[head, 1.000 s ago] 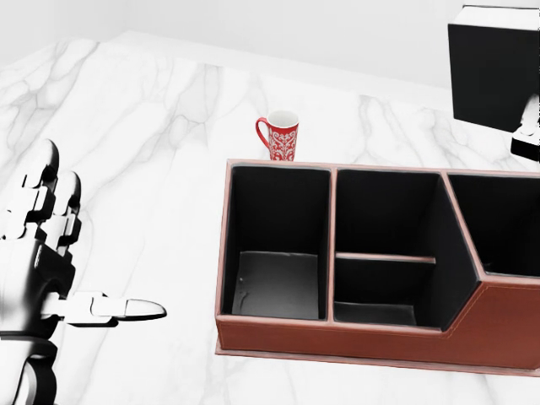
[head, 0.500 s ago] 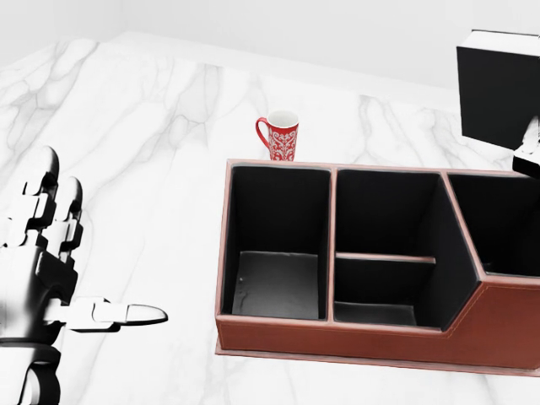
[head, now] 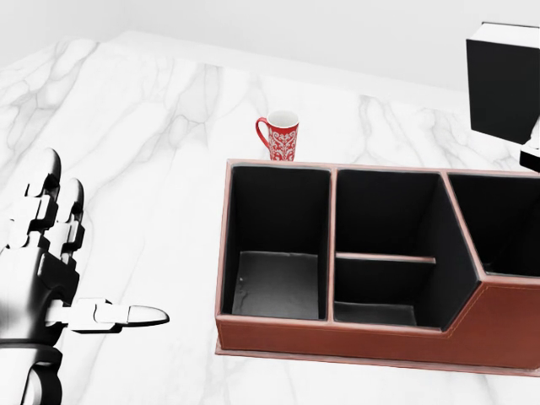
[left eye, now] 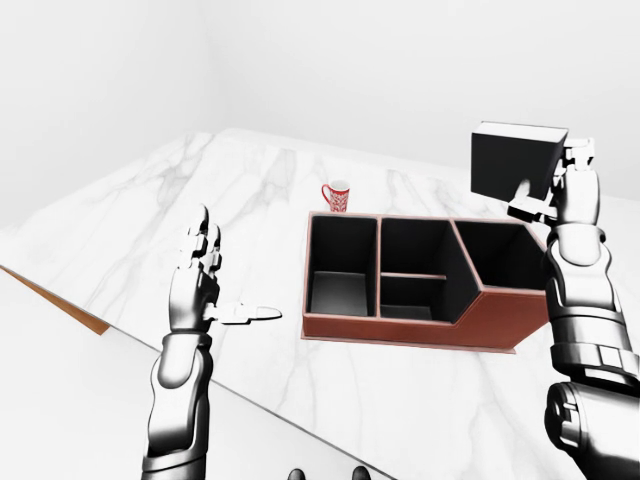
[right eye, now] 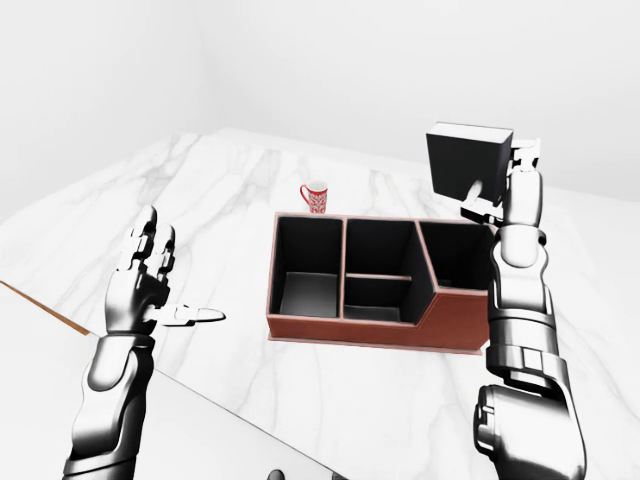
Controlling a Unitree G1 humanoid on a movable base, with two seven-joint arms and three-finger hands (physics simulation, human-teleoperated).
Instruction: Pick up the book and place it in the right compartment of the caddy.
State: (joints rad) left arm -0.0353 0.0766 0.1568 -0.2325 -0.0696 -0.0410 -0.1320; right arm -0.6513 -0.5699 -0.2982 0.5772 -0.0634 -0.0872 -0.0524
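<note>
Black hardcover book (left eye: 517, 162), clasped upright in the right hand (left eye: 563, 190), hangs directly above the brown leather caddy (left eye: 425, 328)'s right compartment (left eye: 498, 256); left hand (left eye: 200, 290) idles, fingers spread.

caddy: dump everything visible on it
The caddy is a reddish-brown, leather-look box with black lining and pale stitching, resting flat on the marble table. Open top, three compartments across: left one plain, middle one split by a low divider, right one bounded by an angled wall. All look empty. A red patterned mug stands just past its far-left corner. Neither hand touches it.
</note>
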